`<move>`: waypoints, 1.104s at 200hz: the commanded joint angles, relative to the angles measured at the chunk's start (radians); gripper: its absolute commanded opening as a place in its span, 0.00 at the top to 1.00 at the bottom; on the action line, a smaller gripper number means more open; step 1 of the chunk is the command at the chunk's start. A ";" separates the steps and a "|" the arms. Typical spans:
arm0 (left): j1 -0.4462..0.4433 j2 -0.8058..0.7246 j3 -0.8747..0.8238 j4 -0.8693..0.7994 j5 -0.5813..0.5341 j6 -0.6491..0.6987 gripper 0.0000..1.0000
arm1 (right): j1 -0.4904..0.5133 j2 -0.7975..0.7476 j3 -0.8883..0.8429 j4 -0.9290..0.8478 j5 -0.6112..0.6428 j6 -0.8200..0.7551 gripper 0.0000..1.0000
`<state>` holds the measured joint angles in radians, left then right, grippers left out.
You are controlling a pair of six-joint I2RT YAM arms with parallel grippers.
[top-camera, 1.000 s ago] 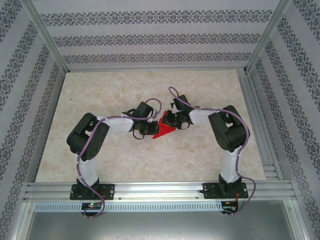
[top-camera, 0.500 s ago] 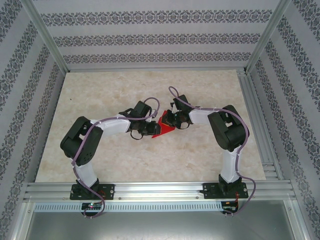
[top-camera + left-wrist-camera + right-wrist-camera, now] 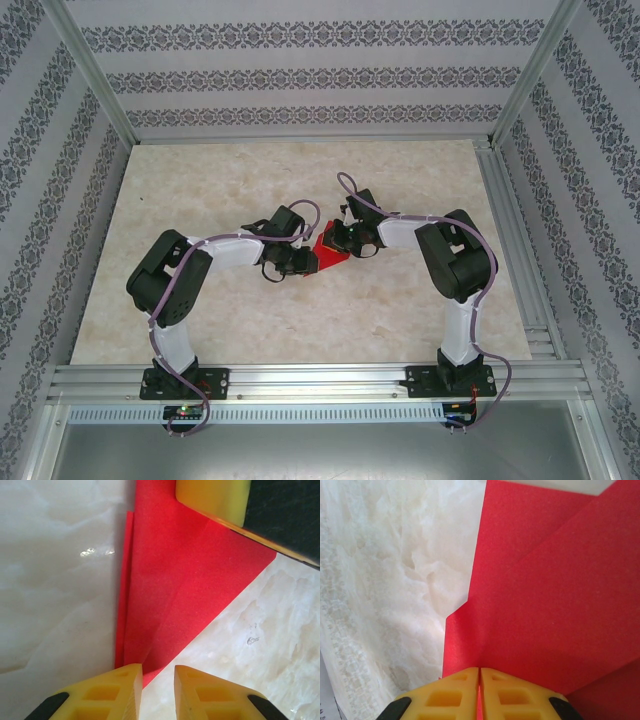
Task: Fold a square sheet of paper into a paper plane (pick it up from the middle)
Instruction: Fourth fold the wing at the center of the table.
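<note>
The left arm's (image 3: 165, 285) elbow has swung outward and the left gripper (image 3: 157, 674) now stands slightly parted, empty, the folded red sheet of paper (image 3: 185, 580) pointing at it from 12 o'clock on the table (image 3: 60, 580). The right gripper (image 3: 479, 674) pinches its far edge.

Near the middle of the table (image 3: 200, 180) my left gripper (image 3: 303, 263) and right gripper (image 3: 338, 242) crowd the folded red paper (image 3: 328, 256) from either side, and little could pass between them. My bent elbows block the left and right flanks. The far half, up to the far edge and both far corners, lies bare, as does the near strip between my bases.
</note>
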<state>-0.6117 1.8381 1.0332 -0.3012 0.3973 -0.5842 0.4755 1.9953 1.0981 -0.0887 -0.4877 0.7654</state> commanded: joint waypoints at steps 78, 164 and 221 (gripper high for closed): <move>-0.007 -0.014 -0.049 -0.113 -0.082 -0.012 0.75 | -0.002 0.090 -0.016 -0.089 0.100 -0.017 0.88; -0.010 -0.084 -0.075 -0.133 -0.036 0.008 0.74 | -0.002 0.096 -0.014 -0.098 0.103 -0.020 0.88; -0.010 -0.146 0.007 -0.051 -0.033 -0.015 0.82 | -0.002 0.100 -0.016 -0.097 0.104 -0.018 0.88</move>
<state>-0.6117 1.7012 0.9913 -0.3687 0.3599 -0.5861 0.4755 2.0060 1.1130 -0.0978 -0.4923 0.7650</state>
